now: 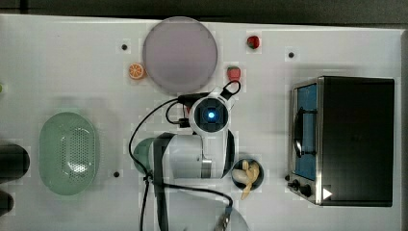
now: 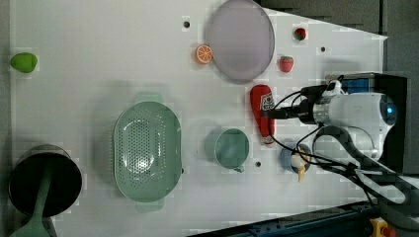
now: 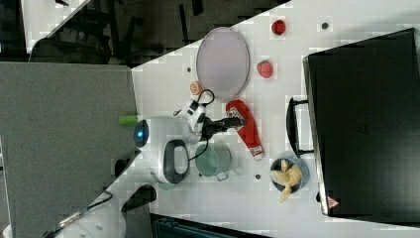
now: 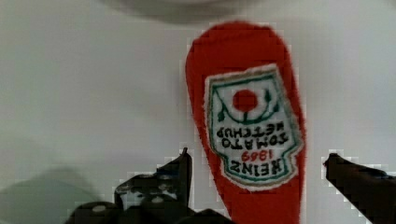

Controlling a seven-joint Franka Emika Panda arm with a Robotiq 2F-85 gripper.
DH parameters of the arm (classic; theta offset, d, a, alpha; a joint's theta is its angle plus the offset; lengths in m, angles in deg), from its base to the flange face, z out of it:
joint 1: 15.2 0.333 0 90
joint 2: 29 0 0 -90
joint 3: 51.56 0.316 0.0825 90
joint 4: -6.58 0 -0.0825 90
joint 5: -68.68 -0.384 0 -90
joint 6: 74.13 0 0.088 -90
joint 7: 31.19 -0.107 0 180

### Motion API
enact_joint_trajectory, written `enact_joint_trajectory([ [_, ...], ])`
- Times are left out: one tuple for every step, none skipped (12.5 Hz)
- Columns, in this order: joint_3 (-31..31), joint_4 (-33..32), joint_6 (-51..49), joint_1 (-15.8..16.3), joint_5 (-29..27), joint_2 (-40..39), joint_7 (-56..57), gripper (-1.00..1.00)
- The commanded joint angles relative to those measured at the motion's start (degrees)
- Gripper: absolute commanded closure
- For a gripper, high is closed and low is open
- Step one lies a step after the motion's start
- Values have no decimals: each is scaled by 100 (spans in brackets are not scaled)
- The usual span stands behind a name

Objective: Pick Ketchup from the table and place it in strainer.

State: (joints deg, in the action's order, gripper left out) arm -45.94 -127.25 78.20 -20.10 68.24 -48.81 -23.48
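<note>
Ketchup (image 4: 247, 135) lies flat on the table (image 2: 99, 74), between the plate (image 2: 240, 39) and the cup (image 2: 228, 146), well apart from the strainer (image 2: 146, 150). It looks soft, light and plush-like, so I judge it best pinched across its labelled middle. My gripper (image 4: 257, 161) hangs above it, pointing down, fingers spread wide astride the body, holding nothing.
</note>
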Motion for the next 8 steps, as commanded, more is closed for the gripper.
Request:
enact_joint_trajectory([
  [-30,-197,441,5,-12,-154,271,-100],
  [-24,-215,565,5,-12,-234,271,-93],
  [-15,-224,583,6,-13,-261,269,-69],
  [-25,-228,588,5,-13,-258,256,-43],
  [-15,-215,601,5,-13,-206,256,-21],
  [-11,-205,599,5,-15,-113,248,-16],
  [-14,-205,554,3,-20,43,197,-16],
  [-17,-205,433,1,-21,264,171,-16],
])
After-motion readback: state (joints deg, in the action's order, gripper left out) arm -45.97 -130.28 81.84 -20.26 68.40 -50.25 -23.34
